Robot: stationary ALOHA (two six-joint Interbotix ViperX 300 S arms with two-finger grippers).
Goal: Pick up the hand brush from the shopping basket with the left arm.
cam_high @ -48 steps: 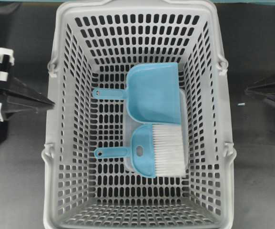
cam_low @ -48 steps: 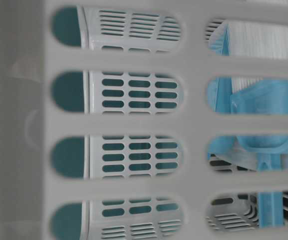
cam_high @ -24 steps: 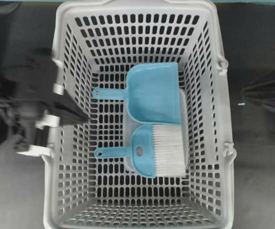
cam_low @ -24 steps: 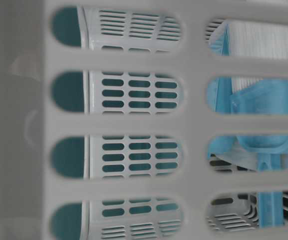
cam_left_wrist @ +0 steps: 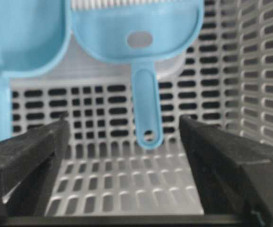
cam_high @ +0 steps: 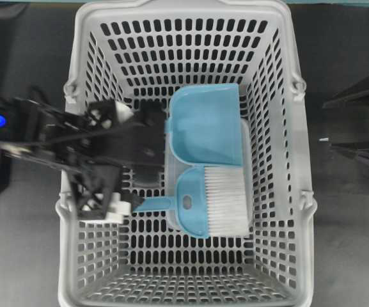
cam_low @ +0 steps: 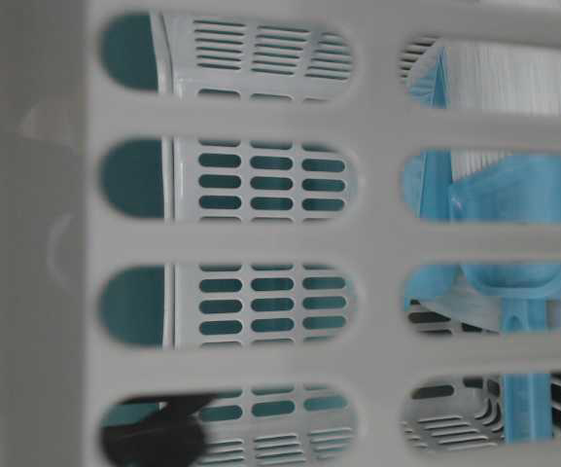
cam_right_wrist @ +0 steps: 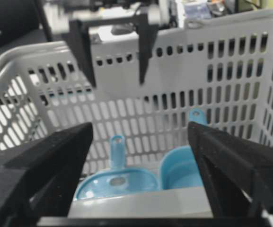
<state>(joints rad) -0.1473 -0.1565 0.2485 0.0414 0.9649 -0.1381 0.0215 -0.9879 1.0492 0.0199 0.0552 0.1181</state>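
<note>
Left gripper [cam_high: 130, 169] now inside basket [cam_high: 82, 38], jaws spread wide, holding nothing, over floor beside brush [cam_high: 203, 206] handle. Right gripper [cam_high: 357, 121] outside, also opened. Dustpan [cam_high: 206, 125] touches brush.

1. Through the left wrist camera I saw the left gripper [cam_left_wrist: 124, 137] with its black fingers [cam_left_wrist: 30, 151] spread wide.
2. Between them lay the slim holed handle of the light-blue plastic hand brush [cam_left_wrist: 138, 38].
3. It rested on the light-grey slotted shopping basket [cam_left_wrist: 127, 184] floor.
4. A blue plastic dustpan scoop [cam_left_wrist: 22, 35] sat beside it.
</note>
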